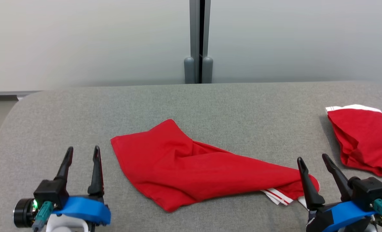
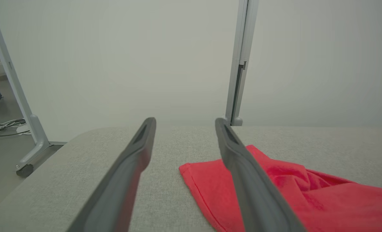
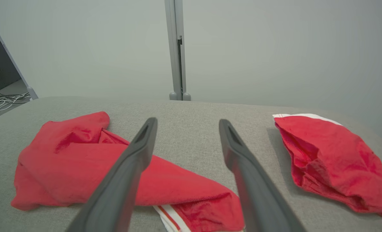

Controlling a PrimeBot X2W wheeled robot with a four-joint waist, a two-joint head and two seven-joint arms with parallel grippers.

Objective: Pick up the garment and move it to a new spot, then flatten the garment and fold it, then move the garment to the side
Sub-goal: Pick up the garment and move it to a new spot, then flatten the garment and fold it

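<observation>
Garment: red, crumpled, lay on the grey surface between both hands. Left hand and right hand: released, empty. Step judged: first pick-up pending; next move called for grasping its edges.

The head view was taken from above and behind, angled forward and down across the grey padded surface toward the pale wall and its upright post. The left wrist view was set low and close to that surface, sighted along the left gripper toward the same post, with one corner of the red garment caught at lower right. The right wrist view was placed a little higher, sighted along the right gripper. The garment and post were shared by all three views; the second red cloth was shared by the head and right wrist views.
</observation>
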